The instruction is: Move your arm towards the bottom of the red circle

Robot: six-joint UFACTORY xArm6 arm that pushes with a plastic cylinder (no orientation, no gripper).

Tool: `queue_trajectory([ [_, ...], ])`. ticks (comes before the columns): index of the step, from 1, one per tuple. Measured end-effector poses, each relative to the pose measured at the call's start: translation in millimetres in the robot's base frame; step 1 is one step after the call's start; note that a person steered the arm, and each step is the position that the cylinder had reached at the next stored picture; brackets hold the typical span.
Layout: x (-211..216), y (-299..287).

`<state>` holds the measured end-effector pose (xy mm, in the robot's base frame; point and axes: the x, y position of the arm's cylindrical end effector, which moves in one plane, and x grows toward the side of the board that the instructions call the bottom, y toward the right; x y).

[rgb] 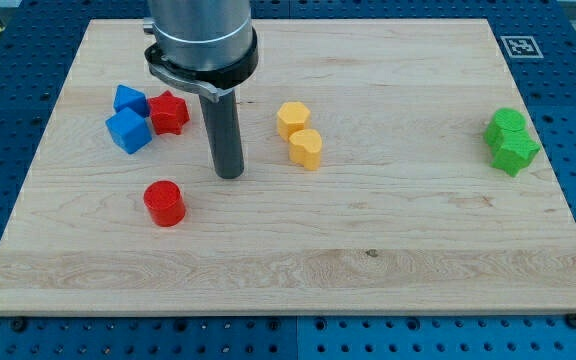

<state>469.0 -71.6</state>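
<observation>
The red circle (165, 203) is a short red cylinder on the wooden board, left of centre and toward the view's bottom. My tip (229, 175) rests on the board to the upper right of the red circle, with a clear gap between them. A red star-shaped block (169, 112) sits at the view's upper left, to the left of the rod.
Two blue blocks (129, 130) (130, 99) lie next to the red star at the upper left. Two yellow blocks (293, 119) (306, 148) stand to the right of the rod. Two green blocks (507, 124) (514, 153) sit near the board's right edge.
</observation>
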Motion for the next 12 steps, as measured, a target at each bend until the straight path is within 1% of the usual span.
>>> queue_trajectory([
  [12,-4,19],
])
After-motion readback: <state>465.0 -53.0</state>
